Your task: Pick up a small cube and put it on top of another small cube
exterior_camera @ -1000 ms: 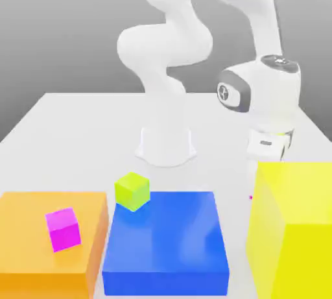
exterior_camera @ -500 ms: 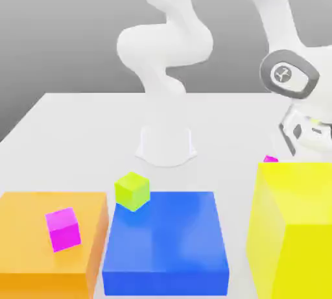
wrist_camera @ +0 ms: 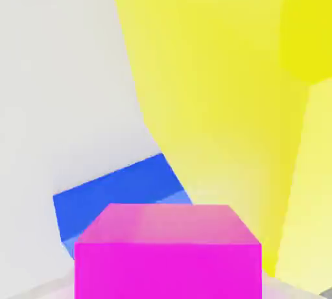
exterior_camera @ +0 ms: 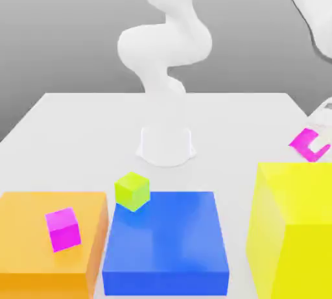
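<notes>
Magenta small cube [exterior_camera: 307, 143] clamped in my gripper [exterior_camera: 314, 137], lifted just above the yellow block [exterior_camera: 295, 226].
My fingers grip it tight in the air; beside the yellow block sits the blue block [exterior_camera: 165, 242], then the orange block [exterior_camera: 39, 239] carrying a second magenta cube [exterior_camera: 63, 229].

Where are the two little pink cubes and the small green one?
Held magenta cube [exterior_camera: 306, 143], exterior view, its visible face.
Magenta cube on orange block [exterior_camera: 63, 228], exterior view, front face.
Lime-green cube [exterior_camera: 132, 191], exterior view, centre.
</notes>
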### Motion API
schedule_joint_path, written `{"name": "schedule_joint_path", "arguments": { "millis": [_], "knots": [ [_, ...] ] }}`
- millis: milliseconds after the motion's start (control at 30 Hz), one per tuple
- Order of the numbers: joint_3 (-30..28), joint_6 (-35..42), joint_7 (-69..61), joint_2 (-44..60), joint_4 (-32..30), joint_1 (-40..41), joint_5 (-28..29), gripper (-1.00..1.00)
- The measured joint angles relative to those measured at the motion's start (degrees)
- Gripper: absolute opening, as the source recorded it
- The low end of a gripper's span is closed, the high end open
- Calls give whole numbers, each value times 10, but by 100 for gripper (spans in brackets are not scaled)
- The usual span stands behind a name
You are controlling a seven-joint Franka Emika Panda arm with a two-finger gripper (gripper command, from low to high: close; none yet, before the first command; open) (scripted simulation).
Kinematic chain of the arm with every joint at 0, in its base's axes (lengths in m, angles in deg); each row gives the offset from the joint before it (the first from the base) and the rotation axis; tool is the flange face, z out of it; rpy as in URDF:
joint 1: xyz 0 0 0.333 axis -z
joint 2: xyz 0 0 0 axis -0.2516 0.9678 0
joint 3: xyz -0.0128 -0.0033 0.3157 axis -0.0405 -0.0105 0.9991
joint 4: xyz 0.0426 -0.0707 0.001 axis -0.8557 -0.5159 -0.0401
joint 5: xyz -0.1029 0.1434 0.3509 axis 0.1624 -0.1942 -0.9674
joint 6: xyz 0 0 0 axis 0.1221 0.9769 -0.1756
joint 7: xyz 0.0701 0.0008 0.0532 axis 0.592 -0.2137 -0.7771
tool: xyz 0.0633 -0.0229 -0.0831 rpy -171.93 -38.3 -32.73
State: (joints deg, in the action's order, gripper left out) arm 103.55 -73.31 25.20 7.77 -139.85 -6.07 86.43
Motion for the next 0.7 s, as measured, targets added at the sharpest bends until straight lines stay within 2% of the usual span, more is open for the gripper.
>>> {"name": "schedule_joint_path", "arguments": {
  "millis": [400, 467, 567, 600, 700],
  "knots": [
    [-61, -88, 204, -17, 149, 126, -267, -100],
    [-68, -117, 222, -18, 155, 144, -306, -100],
    [-69, -186, 236, 2, 119, 144, -310, -100],
    [-69, -202, 238, 8, 109, 144, -308, 100],
    [-69, -202, 238, 8, 109, 144, -308, 100]
  ]
}}
